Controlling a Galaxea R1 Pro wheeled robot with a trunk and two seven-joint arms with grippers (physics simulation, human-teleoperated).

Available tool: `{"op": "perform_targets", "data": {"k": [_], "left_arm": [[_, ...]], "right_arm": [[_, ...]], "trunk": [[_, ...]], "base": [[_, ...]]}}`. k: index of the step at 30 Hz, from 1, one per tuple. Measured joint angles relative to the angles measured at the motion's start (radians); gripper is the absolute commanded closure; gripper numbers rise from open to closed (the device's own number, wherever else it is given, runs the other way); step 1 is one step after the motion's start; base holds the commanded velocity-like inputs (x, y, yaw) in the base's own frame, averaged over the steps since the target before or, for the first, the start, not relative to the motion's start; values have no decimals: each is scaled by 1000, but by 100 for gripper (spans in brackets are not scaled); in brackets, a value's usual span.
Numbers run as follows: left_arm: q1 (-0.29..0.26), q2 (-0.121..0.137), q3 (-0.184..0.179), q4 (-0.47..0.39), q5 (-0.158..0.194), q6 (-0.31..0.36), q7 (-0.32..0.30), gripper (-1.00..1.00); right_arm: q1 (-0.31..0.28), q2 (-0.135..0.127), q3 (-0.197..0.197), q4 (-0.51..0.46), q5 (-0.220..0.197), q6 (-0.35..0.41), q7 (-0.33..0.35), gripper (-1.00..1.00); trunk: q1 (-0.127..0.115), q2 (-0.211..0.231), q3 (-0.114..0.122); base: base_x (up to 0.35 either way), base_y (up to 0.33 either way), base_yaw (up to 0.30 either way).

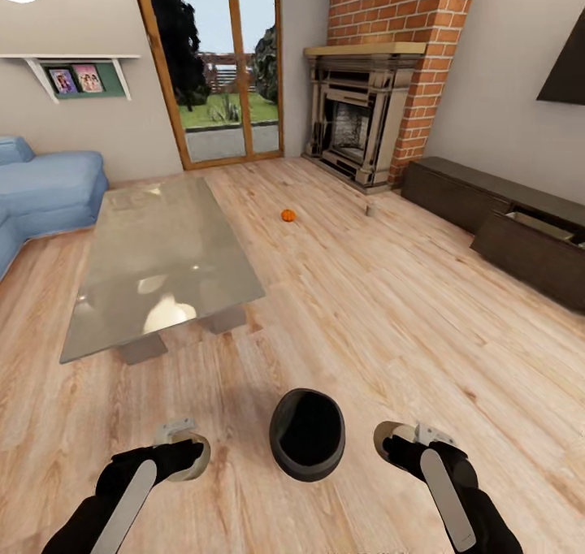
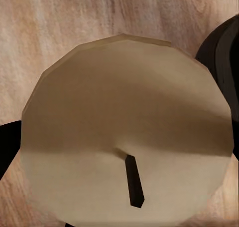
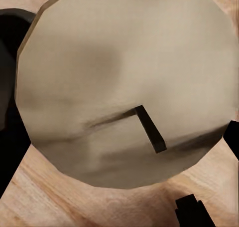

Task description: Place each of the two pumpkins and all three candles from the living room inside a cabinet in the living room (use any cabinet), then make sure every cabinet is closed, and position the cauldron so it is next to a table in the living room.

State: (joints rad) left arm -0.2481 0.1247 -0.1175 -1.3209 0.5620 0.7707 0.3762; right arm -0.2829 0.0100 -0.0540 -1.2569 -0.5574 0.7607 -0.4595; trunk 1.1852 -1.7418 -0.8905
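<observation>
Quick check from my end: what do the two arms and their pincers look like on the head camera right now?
Both arms are black with a long pale grey panel along each forearm. The left pincer and right pincer each sit by a white-grey fitting and a round beige disc-like shape. No cables or markings are visible.

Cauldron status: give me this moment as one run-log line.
cauldron on floor between left gripper and right gripper | each holds a candle | pumpkin on floor | cabinet drawer open
</observation>
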Motion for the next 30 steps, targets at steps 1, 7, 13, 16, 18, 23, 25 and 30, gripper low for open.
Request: {"op": "perform_targets", "data": {"k": [1,7,13,16,18,23,25,30], "left_arm": [[0,0,0,0,-1,0,0,100],[0,0,0,0,-1,0,0,100],[0,0,0,0,0,0,0,100],[0,-1,-2,0,0,-1,0,100],[0,0,-3,6,1,-1,0,100],[-1,0,-4,21,-2,-2,0,100],[0,-1,-4,22,-3,-2,0,100],[0,0,-5,23,-5,-2,-1,100]], "right_arm": [[0,0,0,0,0,0,0,100],[0,2,1,11,0,-3,1,100],[0,5,1,14,0,-4,2,100],[0,8,1,14,0,-5,2,100],[0,8,1,15,0,-4,3,100],[0,10,1,31,-1,-5,4,100],[0,10,1,32,0,-6,5,100],[0,11,2,34,0,-6,5,100]], "trunk": [[0,0,0],[0,0,0],[0,0,0],[0,0,0],[0,0,0],[0,0,2],[0,0,3],[0,0,4]], "base": [[0,0,-278],[0,0,-279],[0,0,-279],[0,0,-279],[0,0,-279],[0,0,-279],[0,0,-279],[0,0,-279]]}}
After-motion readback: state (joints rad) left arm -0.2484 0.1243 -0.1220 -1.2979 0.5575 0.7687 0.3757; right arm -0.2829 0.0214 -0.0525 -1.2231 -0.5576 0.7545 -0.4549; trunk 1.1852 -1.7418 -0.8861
